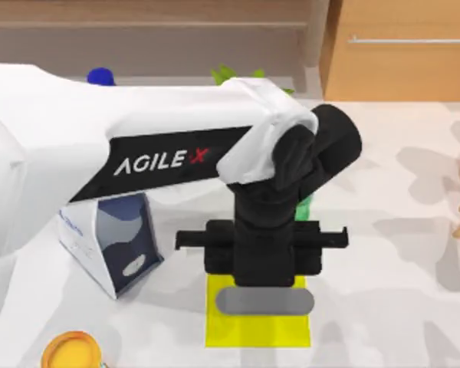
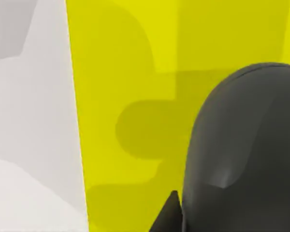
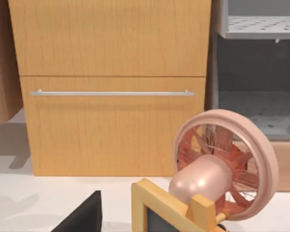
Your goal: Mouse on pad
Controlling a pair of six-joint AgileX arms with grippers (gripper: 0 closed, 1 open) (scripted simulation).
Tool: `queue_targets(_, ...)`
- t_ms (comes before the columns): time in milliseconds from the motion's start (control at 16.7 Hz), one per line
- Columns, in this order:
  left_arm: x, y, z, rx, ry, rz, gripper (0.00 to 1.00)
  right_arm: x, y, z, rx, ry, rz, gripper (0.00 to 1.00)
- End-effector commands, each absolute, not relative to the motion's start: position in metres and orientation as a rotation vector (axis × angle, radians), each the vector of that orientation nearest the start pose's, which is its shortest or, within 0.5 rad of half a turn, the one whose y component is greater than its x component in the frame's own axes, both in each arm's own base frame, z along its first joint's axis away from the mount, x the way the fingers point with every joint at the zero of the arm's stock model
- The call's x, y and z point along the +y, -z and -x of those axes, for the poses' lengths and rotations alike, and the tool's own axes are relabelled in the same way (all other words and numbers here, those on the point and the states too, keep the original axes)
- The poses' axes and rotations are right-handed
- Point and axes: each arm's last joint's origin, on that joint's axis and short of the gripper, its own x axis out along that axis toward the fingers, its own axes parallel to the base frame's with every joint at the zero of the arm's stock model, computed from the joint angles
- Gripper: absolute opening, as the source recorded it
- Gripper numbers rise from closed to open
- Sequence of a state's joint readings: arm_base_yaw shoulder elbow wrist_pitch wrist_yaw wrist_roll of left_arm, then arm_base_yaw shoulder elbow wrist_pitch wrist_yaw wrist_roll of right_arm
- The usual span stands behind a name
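The left gripper [image 1: 262, 285] hangs over the flat yellow square pad [image 1: 249, 326] at the counter's [image 1: 383, 291] near edge — the matte grey oval mouse [image 1: 265, 301] is held above it, directly under the fingers.

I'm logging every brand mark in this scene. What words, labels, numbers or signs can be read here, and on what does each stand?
"AGILEX", white letters with a red X, on the black band of the left arm, which reaches over the pad.
The blue and white carton carries small blue print on its white side, too small to read.
The mouse and pad bear no text.
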State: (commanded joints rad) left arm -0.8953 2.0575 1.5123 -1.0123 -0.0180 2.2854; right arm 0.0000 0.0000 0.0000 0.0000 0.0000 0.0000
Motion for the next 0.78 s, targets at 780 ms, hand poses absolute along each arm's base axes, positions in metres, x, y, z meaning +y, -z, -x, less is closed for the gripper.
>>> queue_targets(780, -0.302, -0.139, -0.248, 0.024, -2.179, 2.226, 0.08, -0.001, -0.160, -0.106, 0.000, 0.000, 0.000, 1.00)
